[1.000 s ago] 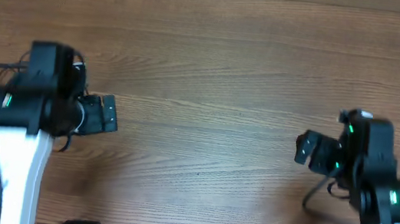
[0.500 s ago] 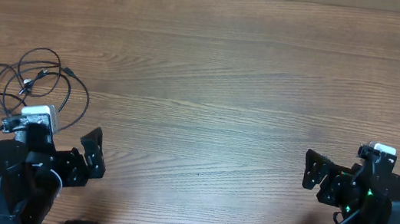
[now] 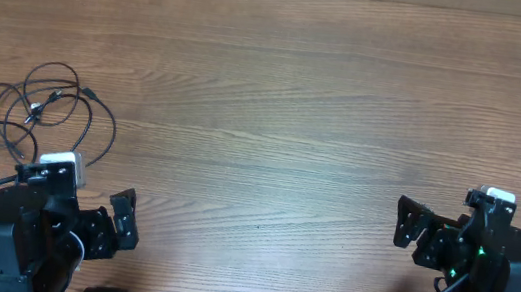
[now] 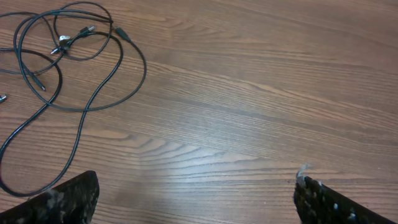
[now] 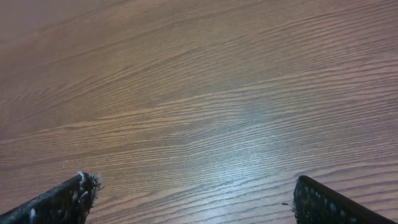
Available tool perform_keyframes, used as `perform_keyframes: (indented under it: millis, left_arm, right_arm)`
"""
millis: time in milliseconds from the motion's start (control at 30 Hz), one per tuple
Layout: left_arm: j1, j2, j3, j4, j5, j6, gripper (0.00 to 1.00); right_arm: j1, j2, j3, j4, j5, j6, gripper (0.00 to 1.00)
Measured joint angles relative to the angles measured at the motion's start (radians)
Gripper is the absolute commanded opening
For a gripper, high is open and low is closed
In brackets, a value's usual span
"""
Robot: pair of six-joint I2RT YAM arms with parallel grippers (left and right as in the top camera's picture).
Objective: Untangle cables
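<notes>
Desk (image 3: 287, 99): one, brown wood grain, carrying everything listed.
Cables (image 3: 39, 107): one tangle of thin black cords lying flat on the left side of the desk, on the far side of the left arm.
Cable form: loose overlapping loops, with strands running off the left edge of the overhead view.
Cable count: the number of separate cords in the tangle cannot be told.
Plug ends: at least four small ends show among the loops, and some have silver tips.
Arms: two, one at the near left and one at the near right.
Left gripper (image 3: 120, 220): one, with two fingers spread wide and nothing between them; it is near the cables but not touching them.
Right gripper (image 3: 410, 224): one, with two fingers spread wide and empty, over bare wood and well apart from the cables.
Wrist views: each shows two fingertips at its bottom corners.
</notes>
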Motion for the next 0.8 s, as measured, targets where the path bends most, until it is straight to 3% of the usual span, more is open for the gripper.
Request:
perform_keyframes:
  millis: [667,800]
  left_arm:
    - [0.000,0.000,0.000,-0.001,0.000,0.000,1.00]
    - [0.000,0.000,0.000,-0.002,0.000,0.000,1.00]
  right_arm:
    - [0.000,0.000,-0.008,0.004,0.026,0.000,1.00]
    - [0.000,-0.027,-0.038,0.071,0.027,0.000,1.00]
